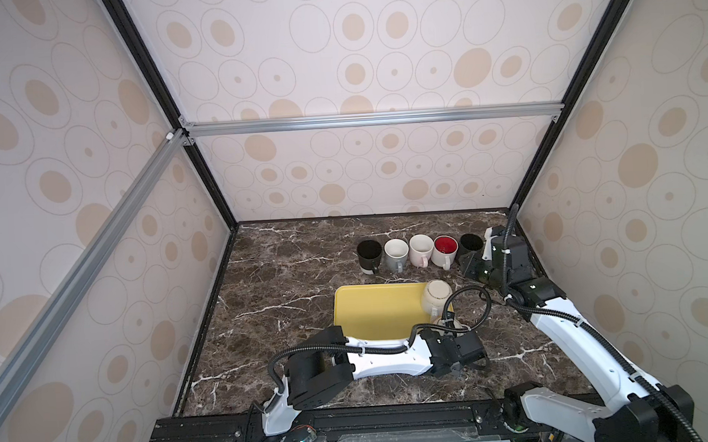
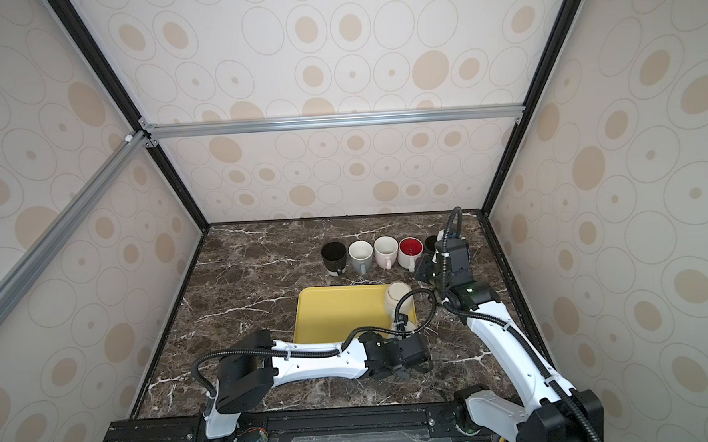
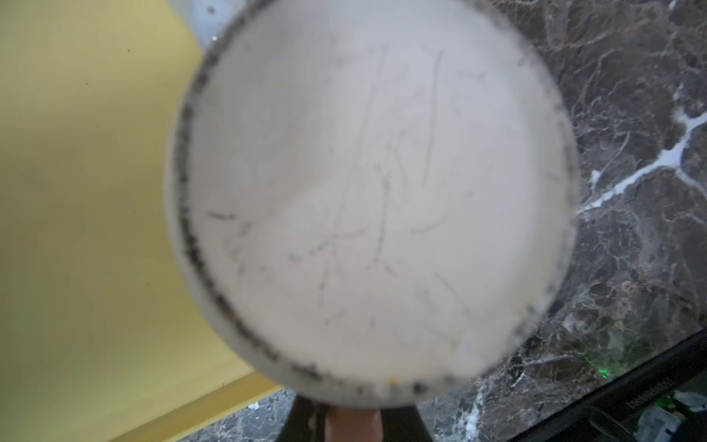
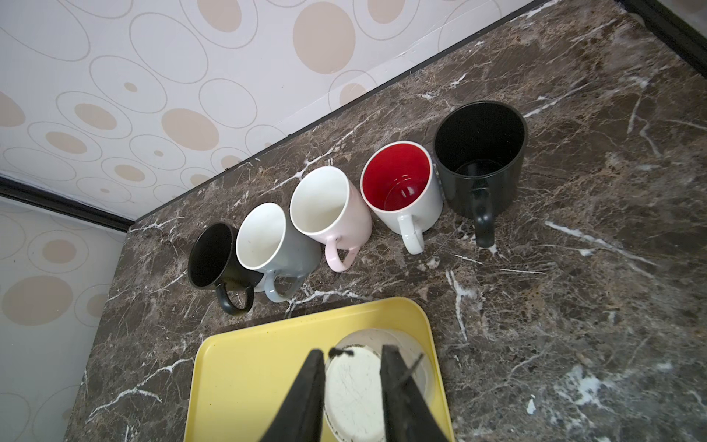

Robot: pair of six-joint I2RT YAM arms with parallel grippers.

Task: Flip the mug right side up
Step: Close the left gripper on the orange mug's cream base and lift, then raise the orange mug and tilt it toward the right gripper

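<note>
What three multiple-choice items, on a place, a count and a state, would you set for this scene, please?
1. The yellow tray lies: A behind the mug row; B on the near side of the mug row; C against the left wall.
2. Upright mugs in that row: A three; B five; C seven.
3. The cream mug at the tray's far right corner is: A upright; B on its side; C upside down.
1 B, the row stands beyond it; 2 B, five open mouths show; 3 C, its scuffed base faces up.

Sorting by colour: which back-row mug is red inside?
The white mug with the red interior, fourth from the left in both top views, beside the pink mug; the others are white or black inside.
</note>
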